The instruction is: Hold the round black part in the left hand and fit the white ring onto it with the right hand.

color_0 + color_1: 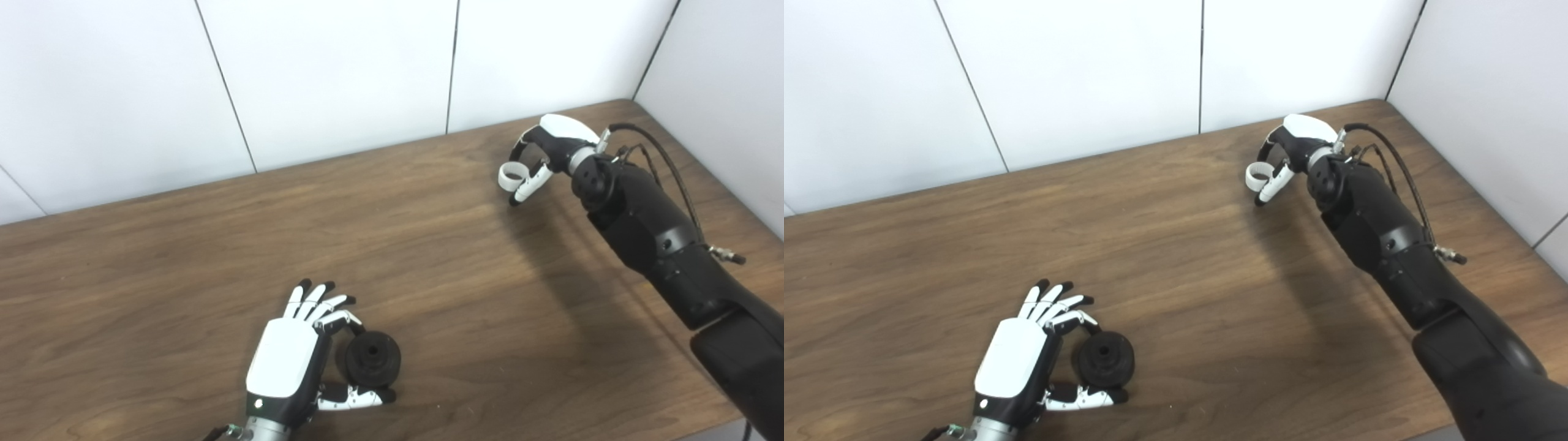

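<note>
One pickup looks about done, with the fitting itself still ahead. At the near edge of the wooden tabletop point(429, 257), the left robot hand point(294, 361) has a finger and thumb closed around the round black part point(372, 358), which appears to rest on the wood. Well apart, near the far right corner, the right robot hand point(545, 159) has its fingers and thumb still open around the white ring point(512, 175), which must yet travel across.
</note>
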### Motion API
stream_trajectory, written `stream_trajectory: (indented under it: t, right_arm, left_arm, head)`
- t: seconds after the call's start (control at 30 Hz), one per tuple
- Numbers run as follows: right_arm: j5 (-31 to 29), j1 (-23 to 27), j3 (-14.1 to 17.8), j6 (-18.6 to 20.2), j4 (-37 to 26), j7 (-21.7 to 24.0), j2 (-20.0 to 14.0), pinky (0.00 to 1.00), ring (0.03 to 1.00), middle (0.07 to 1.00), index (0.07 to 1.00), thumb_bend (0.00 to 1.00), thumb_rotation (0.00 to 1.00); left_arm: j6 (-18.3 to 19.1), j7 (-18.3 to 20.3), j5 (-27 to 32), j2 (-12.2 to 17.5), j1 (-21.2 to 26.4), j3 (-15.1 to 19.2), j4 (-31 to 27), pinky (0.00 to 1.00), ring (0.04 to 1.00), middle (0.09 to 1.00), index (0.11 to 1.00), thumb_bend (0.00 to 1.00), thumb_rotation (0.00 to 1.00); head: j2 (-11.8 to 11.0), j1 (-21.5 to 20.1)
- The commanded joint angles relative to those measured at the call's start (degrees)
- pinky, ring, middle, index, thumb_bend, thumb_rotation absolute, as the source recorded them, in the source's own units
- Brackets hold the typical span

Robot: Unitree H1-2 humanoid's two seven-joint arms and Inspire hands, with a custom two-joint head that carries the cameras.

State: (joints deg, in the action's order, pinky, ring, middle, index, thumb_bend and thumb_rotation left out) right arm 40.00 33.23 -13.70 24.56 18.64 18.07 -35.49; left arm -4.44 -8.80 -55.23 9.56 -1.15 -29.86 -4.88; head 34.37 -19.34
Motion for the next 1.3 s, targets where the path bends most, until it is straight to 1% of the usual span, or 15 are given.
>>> stream_trajectory:
  t: [0.0,0.13,0.57,0.6,0.7,0.77,0.87,1.27]
  right_arm:
    - [1.4,3.4,0.3,-0.9,-1.5,-1.9,-2.2,0.96,0.959,0.903,0.654,0.81,0.17]
    - [1.1,3.3,0.5,-1.4,-1.5,-2.1,-2.3,0.96,0.957,0.899,0.644,0.8,0.16]
    - [0.9,3.2,0.6,-1.6,-1.9,-2.0,-2.4,0.97,0.951,0.888,0.609,0.77,0.13]
    - [0.9,3.2,0.6,-1.7,-1.9,-2.0,-2.4,0.97,0.952,0.888,0.552,0.65,0.14]
    - [0.8,3.2,0.7,-1.7,-1.8,-2.0,-2.2,0.97,0.953,0.887,0.505,0.55,0.14]
    - [0.8,3.2,0.6,-1.6,-1.8,-1.9,-2.2,0.98,0.955,0.887,0.496,0.53,0.14]
    - [0.7,3.2,0.7,-1.4,-1.9,-1.9,-2.1,0.98,0.956,0.889,0.493,0.52,0.14]
    - [0.7,3.4,0.5,-1.7,-1.9,-1.9,-1.9,0.98,0.954,0.888,0.493,0.52,0.14]
  left_arm:
    - [0.6,-0.1,-1.5,2.5,-5.7,-1.3,8.2,1.0,0.923,0.805,0.485,0.52,0.06]
    - [0.4,-0.5,-1.5,2.5,-5.6,-1.3,8.5,1.0,0.921,0.804,0.485,0.52,0.06]
    - [0.7,-0.1,-1.4,2.4,-5.6,-1.3,8.3,1.0,0.927,0.812,0.485,0.52,0.06]
    - [0.6,-0.1,-1.3,2.4,-5.6,-1.3,8.3,1.0,0.925,0.81,0.485,0.52,0.06]
    - [0.5,-0.2,-1.3,2.5,-5.6,-1.3,8.3,1.0,0.927,0.81,0.485,0.52,0.06]
    - [0.5,-0.2,-1.3,2.5,-5.7,-1.3,8.2,1.0,0.928,0.81,0.485,0.52,0.06]
    - [0.3,-0.6,-1.4,2.4,-5.7,-1.3,8.4,1.0,0.923,0.804,0.484,0.52,0.06]
    - [0.5,-0.2,-1.2,2.3,-5.6,-1.3,8.2,1.0,0.924,0.807,0.485,0.52,0.06]
  head:
    - [0.1,-0.1]
    - [0.1,0.0]
    - [0.2,0.1]
    - [0.2,0.1]
    - [0.2,0.1]
    - [0.3,0.2]
    - [0.3,0.2]
    - [0.5,0.2]
